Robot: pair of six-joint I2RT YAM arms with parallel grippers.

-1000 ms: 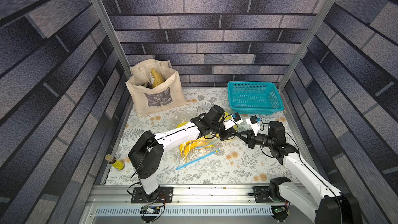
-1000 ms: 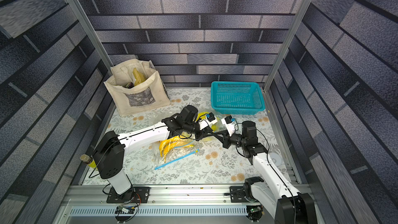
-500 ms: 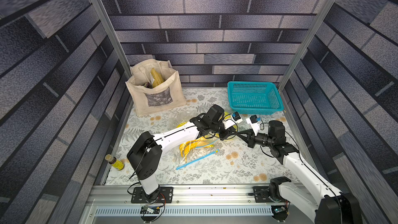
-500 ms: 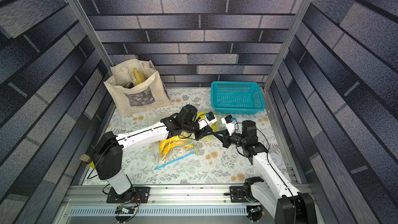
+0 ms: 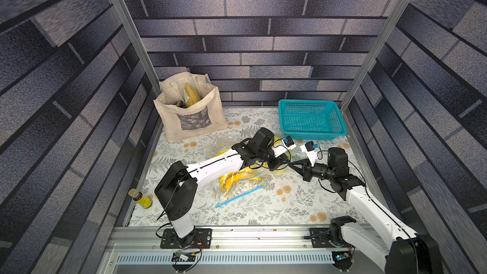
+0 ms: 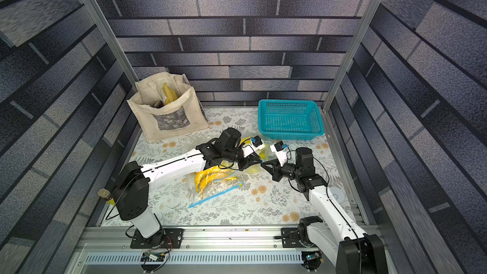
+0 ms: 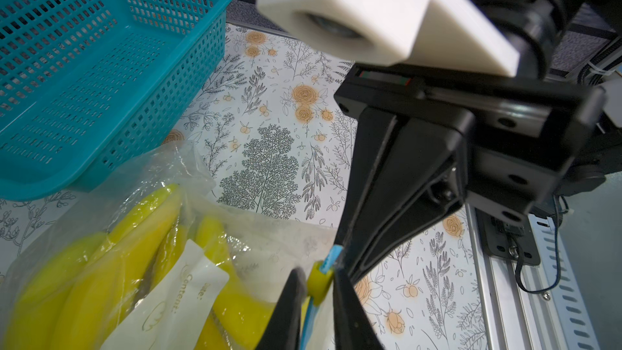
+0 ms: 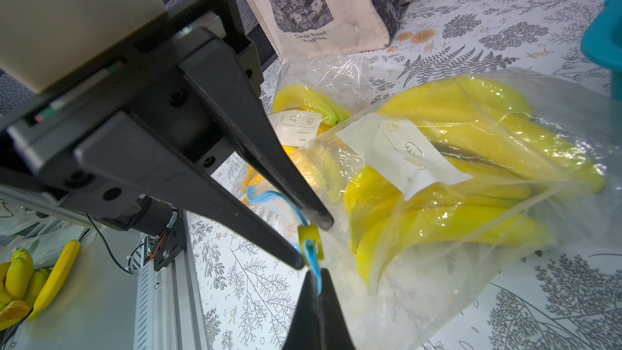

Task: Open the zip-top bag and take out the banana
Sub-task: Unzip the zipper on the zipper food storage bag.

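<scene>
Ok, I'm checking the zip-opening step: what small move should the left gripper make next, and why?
Probably close the left gripper firmly on the yellow slider before any pull. Its fingers bracket the slider, but a firm pinch isn't clear, while the right gripper is shut on the blue zip strip end, anchoring the zip-top bag.
</scene>
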